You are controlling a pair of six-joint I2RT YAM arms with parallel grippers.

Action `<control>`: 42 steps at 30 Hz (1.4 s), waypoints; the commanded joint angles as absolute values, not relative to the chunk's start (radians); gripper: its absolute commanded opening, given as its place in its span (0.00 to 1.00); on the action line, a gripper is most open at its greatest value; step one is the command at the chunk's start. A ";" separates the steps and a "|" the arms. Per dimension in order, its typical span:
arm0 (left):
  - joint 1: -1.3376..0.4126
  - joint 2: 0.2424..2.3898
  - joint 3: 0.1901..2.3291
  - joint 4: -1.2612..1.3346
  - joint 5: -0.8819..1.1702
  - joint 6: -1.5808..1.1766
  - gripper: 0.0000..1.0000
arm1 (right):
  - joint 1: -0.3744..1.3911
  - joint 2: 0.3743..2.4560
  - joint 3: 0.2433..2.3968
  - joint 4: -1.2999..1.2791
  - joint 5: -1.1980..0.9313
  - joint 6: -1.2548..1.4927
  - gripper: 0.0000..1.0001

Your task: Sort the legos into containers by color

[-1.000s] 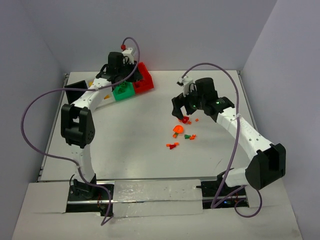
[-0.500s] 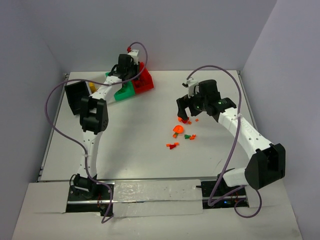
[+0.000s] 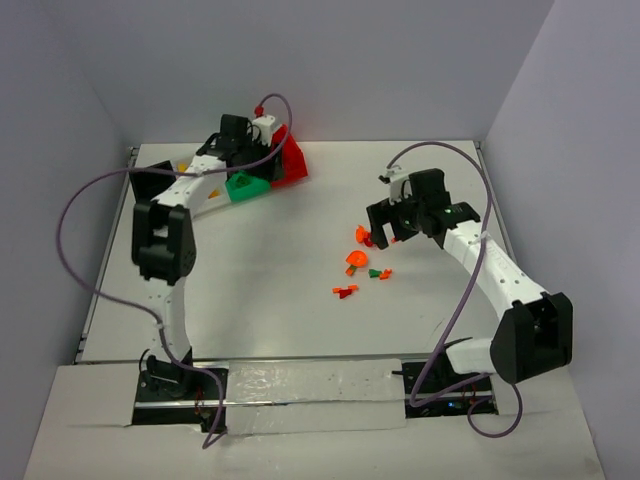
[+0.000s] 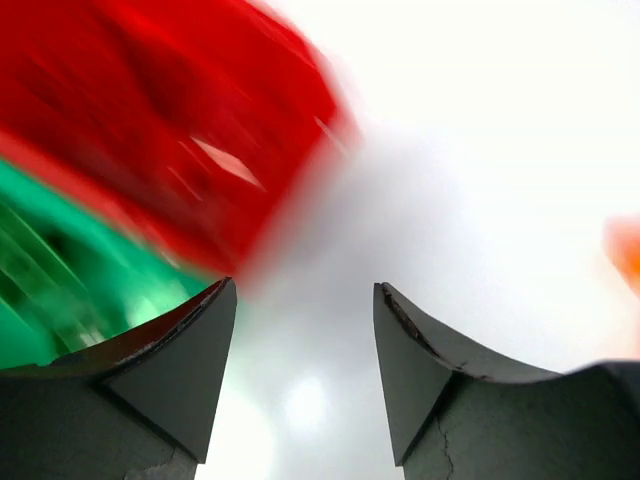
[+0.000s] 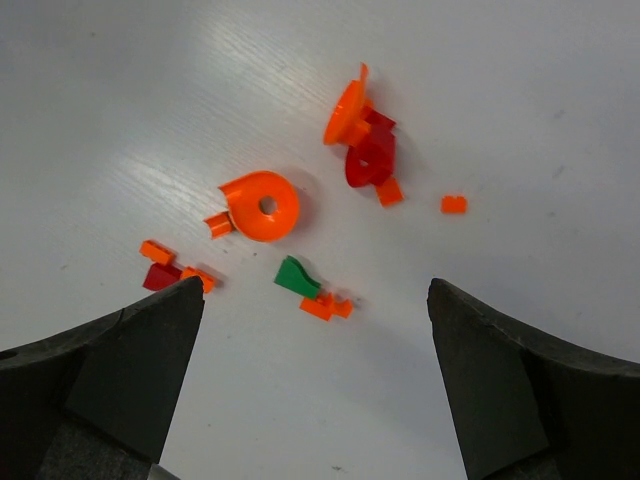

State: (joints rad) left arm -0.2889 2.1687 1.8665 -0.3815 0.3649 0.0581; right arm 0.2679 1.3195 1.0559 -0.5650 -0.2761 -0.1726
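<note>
1. A purple cable (image 3: 62,228) loops wide off the left arm (image 3: 160,240).
2. Mid-table, loose legos (image 3: 357,262) lie scattered: an orange ring (image 5: 262,205), a green wedge (image 5: 296,276), red bits (image 5: 368,160) and orange scraps.
3. The right gripper (image 5: 315,290) hovers over them, jaws spread wide and empty.
4. Far left, the green bin (image 3: 245,186) touches the red bin (image 3: 292,165); the black bin (image 3: 150,182) stands in the same row.
5. The left arm lies across that row, hiding what is between. The left gripper (image 4: 305,290) hangs over the red and green bins, fingers apart and empty.

Containers (image 3: 290,168): were set side by side at the upper left of the frame.
Legos (image 3: 353,259): were scattered on the table (image 3: 260,290), right of centre, well apart from the containers.
Left gripper (image 4: 305,290): was held over the containers.
Right gripper (image 5: 315,287): was held at the legos' upper right.
</note>
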 commanded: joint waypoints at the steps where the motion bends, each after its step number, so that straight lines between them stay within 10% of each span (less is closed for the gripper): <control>1: -0.377 1.770 1.572 -0.438 0.656 0.207 0.62 | 0.170 1.258 1.033 -0.588 -0.315 -0.162 1.00; 13: -0.705 1.604 1.206 -0.465 0.587 0.262 0.49 | 0.147 1.186 0.945 -0.623 -0.384 -0.216 0.83; 42: -0.992 2.076 1.578 -0.594 0.341 0.235 0.43 | 0.008 1.198 0.906 -0.640 -0.376 -0.219 0.73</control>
